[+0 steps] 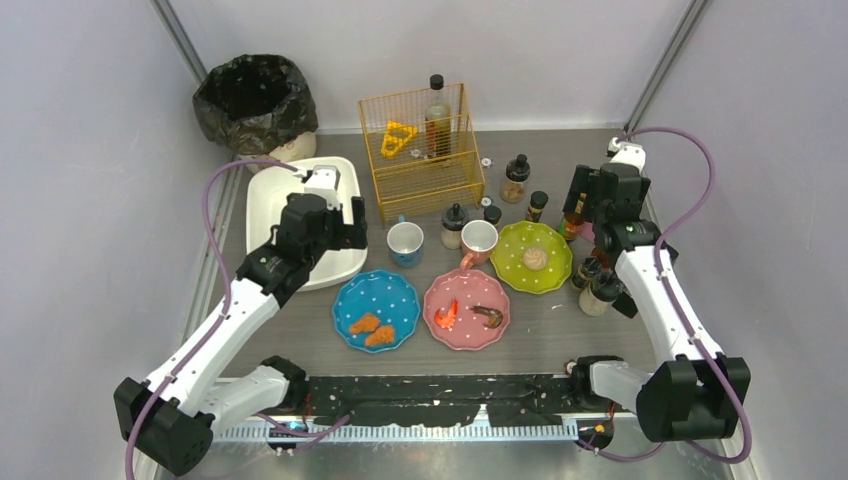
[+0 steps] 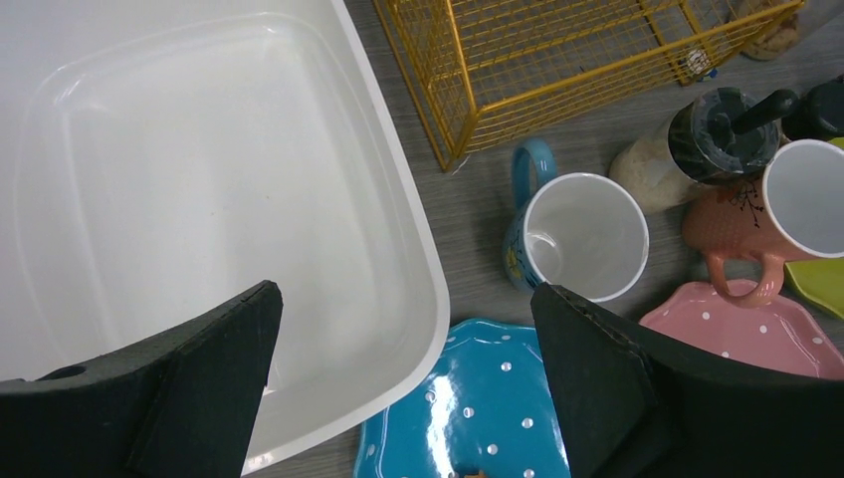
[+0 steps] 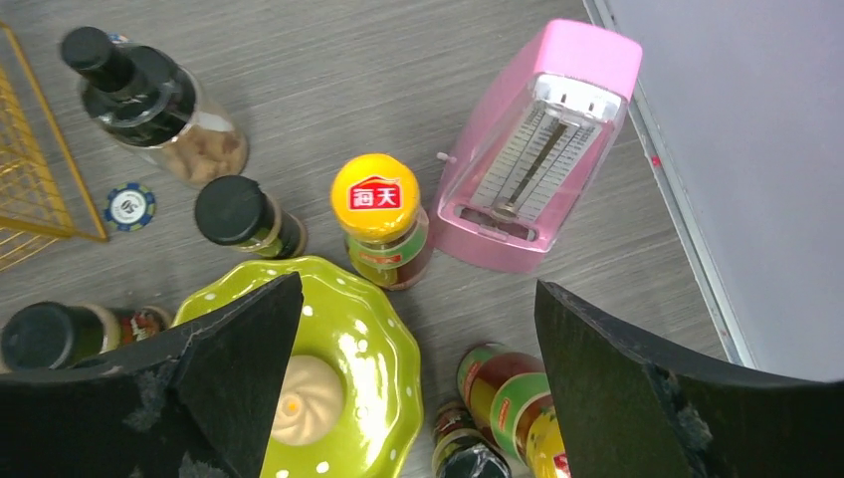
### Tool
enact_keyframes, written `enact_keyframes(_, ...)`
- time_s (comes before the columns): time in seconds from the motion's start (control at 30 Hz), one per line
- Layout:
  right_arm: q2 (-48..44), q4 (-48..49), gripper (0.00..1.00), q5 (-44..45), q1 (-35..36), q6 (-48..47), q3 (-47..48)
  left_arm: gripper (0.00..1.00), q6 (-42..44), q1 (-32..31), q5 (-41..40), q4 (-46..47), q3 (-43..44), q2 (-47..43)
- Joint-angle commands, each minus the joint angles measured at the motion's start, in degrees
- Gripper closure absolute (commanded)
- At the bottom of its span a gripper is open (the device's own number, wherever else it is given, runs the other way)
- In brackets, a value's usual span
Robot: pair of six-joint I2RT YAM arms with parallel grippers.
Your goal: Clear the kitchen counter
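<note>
The grey wood-grain table (image 1: 560,325) runs from the arm bases at its near edge to the lilac wall at its far edge, and things stand over most of it. Nearest, by the middle of the near edge, a blue plate (image 1: 395,290) with two orange-brown pieces (image 1: 371,328) lies just beside a pink plate (image 1: 465,290) that carries a red and a brown morsel (image 1: 447,314). Behind them a blue mug (image 1: 405,243) and a pink mug (image 1: 479,240) stand upright, and a green plate (image 1: 510,245) holding a pale bun (image 1: 535,259) sits toward the right edge, with a few sauce bottles (image 1: 597,290) close by. Along the left edge lies a white tub (image 1: 268,195). The left hand (image 2: 403,294) hovers over the tub's right rim, fingers spread wide and gripping nothing. Near the right edge the right hand (image 3: 418,287) hangs above a yellow-capped jar (image 3: 376,214) and a pink metronome-like case (image 3: 537,149), also wide apart and empty. Farther back, dark-capped spice jars (image 1: 516,178) stand beside a yellow wire basket (image 1: 425,175) that contains a bottle (image 1: 437,115). A black bin bag (image 1: 255,100) fills the far left corner.
</note>
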Motion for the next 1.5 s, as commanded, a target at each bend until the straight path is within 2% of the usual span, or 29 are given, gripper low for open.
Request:
enact_keyframes(0.0,1.31,11.17,0.09,-0.97,-1.03,1.04,-3.06,0.00,-0.54,-0.20,0.64,1.61,2.05,-0.89)
enact_keyframes(0.17,4.77,22.30,0.14,-2.58,-1.21,0.37,-7.42,0.00,-1.01,-0.20,0.82,1.42,1.35,-1.80)
enact_keyframes(0.37,9.05,30.41,0.22,-4.08,-1.42,-1.61,-10.45,0.00,-0.84,-0.20,0.20,1.65,0.23,-3.20)
enact_keyframes(0.43,9.54,31.55,0.27,-4.25,-2.23,-2.18,-11.07,0.00,-0.77,-0.20,-0.10,1.71,-0.13,-3.45)
enact_keyframes(0.63,10.47,32.60,0.30,-3.35,-2.35,-2.84,-12.58,0.01,-0.02,-0.20,-0.65,2.04,-0.44,-3.72)
enact_keyframes(0.7,10.60,32.78,0.36,-3.49,-2.35,-3.19,-13.00,0.01,0.22,-0.20,-0.86,2.02,-0.40,-3.57)
enact_keyframes(0.83,10.00,32.26,0.51,-4.34,-2.35,-3.47,-13.28,0.01,0.55,-0.18,-1.05,2.11,-0.20,-3.48)
enact_keyframes(0.93,8.20,31.02,0.68,-5.20,-2.35,-3.73,-12.69,0.01,0.73,-0.20,-1.05,1.87,0.26,-3.27)
enact_keyframes(1.03,6.33,28.94,0.80,-6.99,-2.35,-3.96,-10.68,0.01,1.01,-0.20,-1.13,1.77,0.78,-2.89)
enact_keyframes(1.1,5.50,26.56,0.91,-7.68,-2.35,-4.30,-8.19,0.01,1.08,-0.17,-1.06,1.88,1.14,-2.64)
enact_keyframes(1.17,4.75,23.34,0.94,-7.59,-2.35,-4.82,-4.94,0.01,1.09,-0.20,-1.01,1.87,1.61,-2.38)
enact_keyframes(1.3,3.19,15.40,0.95,-7.39,-2.35,-6.45,2.13,0.01,1.34,-0.20,-0.34,2.13,2.06,-2.07)
enact_keyframes(1.47,1.88,10.37,0.95,-9.89,0.70,-8.67,10.65,0.01,1.60,-0.18,1.69,2.92,2.45,-1.87)
